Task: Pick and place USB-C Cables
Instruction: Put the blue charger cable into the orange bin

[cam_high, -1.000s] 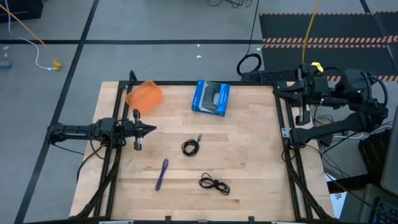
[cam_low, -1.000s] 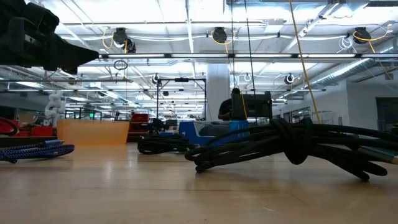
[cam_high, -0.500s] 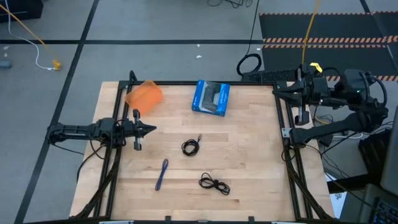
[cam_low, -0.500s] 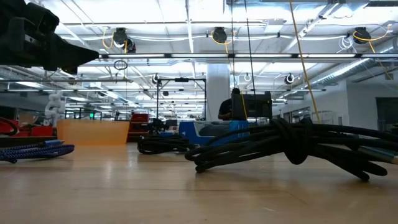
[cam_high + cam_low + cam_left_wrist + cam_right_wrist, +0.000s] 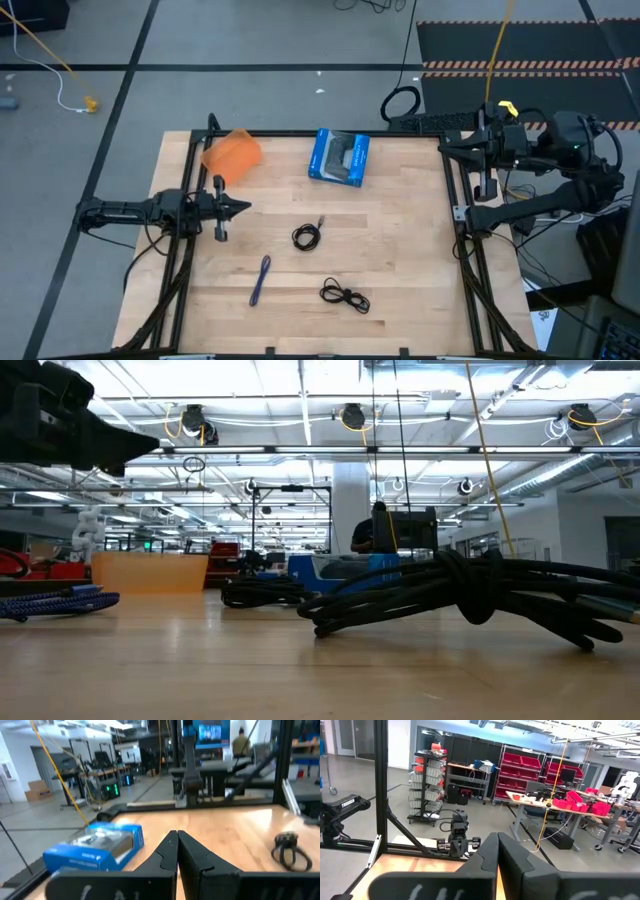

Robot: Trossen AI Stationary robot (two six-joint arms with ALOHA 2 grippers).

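Three USB-C cables lie flat on the wooden table. One black coil (image 5: 307, 236) is near the middle, a second black coil (image 5: 345, 296) sits toward the near edge, and the straight blue-purple bundle (image 5: 261, 279) lies left of it. The low view shows the near black coil (image 5: 470, 595), the farther black coil (image 5: 262, 592) and the blue-purple bundle (image 5: 55, 602). My left gripper (image 5: 240, 208) hovers shut at the table's left edge, pointing right; its wrist view shows the shut fingers (image 5: 176, 837) and the near black coil (image 5: 290, 852). My right gripper (image 5: 447, 149) waits shut at the far right corner.
A blue box (image 5: 340, 157) lies by the far edge, also in the left wrist view (image 5: 95, 847). An orange container (image 5: 232, 153) stands at the far left corner. A black frame (image 5: 462, 215) borders the table. Bare wood lies right of the cables.
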